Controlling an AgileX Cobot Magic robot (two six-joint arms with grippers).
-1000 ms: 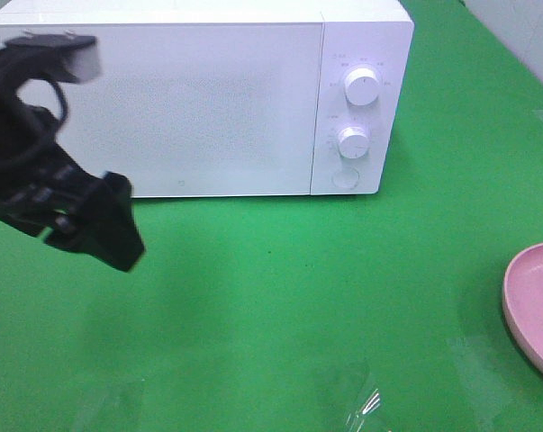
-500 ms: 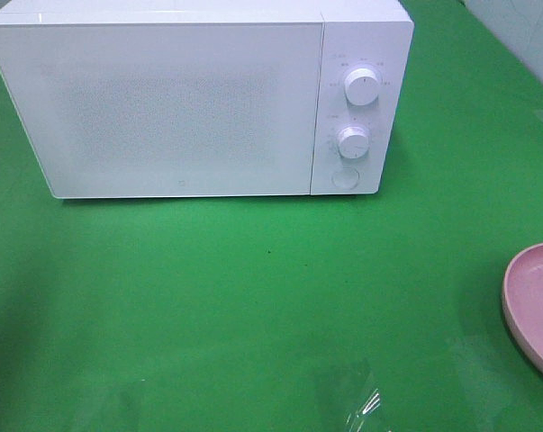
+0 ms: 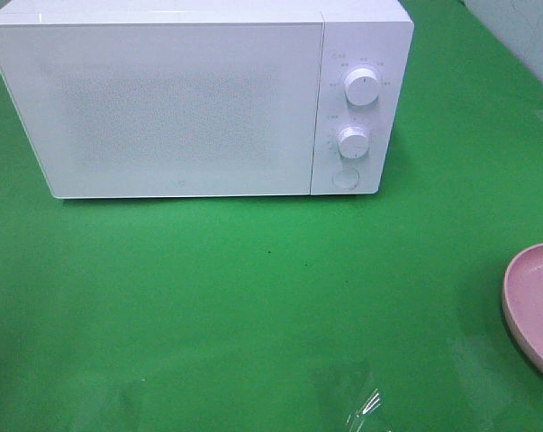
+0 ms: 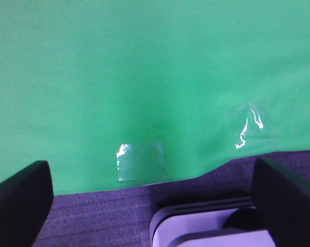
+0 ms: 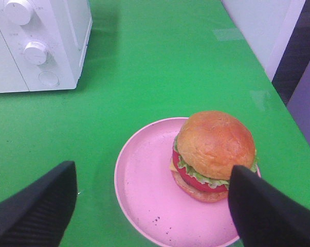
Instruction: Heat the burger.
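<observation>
Now that left arm has cleared overhead view, you see microwave (image 3: pixel 199 99) door shut, burger (image 5: pixel 214 154) unloaded; both end effectors open, empty.

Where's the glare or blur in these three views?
Exterior high: white glint on the clear tape at the near table edge; the microwave front looks washed out and grainy. Left wrist: bright glints on two tape patches; whole picture soft. Right wrist: burger and pink plate fairly sharp, evenly lit; finger edges blurred.
</observation>
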